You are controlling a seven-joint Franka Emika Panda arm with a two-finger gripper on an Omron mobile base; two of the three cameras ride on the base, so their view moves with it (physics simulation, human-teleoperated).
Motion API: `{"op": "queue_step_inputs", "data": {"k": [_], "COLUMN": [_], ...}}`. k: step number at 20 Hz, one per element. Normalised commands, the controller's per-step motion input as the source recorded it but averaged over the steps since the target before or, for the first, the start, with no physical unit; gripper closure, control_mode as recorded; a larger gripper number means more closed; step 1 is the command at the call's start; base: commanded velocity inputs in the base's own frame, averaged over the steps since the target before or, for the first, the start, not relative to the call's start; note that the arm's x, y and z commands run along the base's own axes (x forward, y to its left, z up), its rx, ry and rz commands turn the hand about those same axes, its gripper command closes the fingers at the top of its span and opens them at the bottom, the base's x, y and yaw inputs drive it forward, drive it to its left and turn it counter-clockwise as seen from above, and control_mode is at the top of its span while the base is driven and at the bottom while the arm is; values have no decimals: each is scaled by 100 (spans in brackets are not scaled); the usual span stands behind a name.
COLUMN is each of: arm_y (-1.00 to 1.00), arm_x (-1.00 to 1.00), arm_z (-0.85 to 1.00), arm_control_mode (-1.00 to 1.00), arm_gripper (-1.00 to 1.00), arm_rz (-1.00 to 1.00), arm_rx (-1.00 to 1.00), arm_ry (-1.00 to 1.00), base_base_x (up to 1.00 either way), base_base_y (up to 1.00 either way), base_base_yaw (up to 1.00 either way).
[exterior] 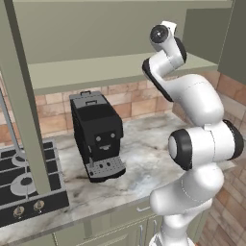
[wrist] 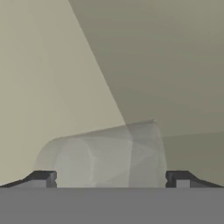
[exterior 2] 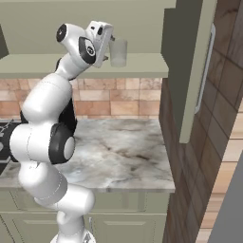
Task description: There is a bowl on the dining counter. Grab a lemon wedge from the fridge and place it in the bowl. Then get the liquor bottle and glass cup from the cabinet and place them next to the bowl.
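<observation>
I had the pincer [wrist: 109, 179] spread wide at the cabinet [exterior 2: 95, 19] shelf, the glass cup [wrist: 105, 155] standing straight ahead of its fingertips [wrist: 43, 178], not yet gripped. To do it well, I judged I should ease forward until the tumbler sat deep, then close gently on its middle.

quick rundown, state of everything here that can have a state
small clear pale grey glass cup: upright on the shelf, just ahead of the pincer tips, not gripped
pincer: open, both tips still short of the cup
sage-green wall cabinet: open
tall green cabinet door with a long grey handle: swung open to the right
black boxy coffee machine: upright on the marble counter, untouched
black stove: nothing on its burners
</observation>
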Motion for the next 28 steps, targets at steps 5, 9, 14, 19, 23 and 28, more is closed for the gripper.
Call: {"op": "queue_step_inputs", "data": {"k": [5, 9, 14, 19, 23, 28], "arm_y": [-4, -9, -12, -10, -2, 0], "arm_x": [22, 12, 9, 8, 0, -20], "arm_z": [0, 0, -2, -11, -22, -34], "arm_control_mode": [-100, -100, -100, -100, -100, -100], "arm_gripper": [-100, -100, -100, -100, -100, -100], "arm_rz": [0, 0, -2, -1, -1, -1], "arm_rx": [0, 0, 0, 0, 0, 0], "arm_ry": [1, 4, 5, 5, 6, 7], "base_base_x": [0, 0, 0, 0, 0, 0], "base_base_y": [0, 0, 0, 0, 0, 0], "base_base_yaw": [0, 0, 0, 0, 0, 0]}}
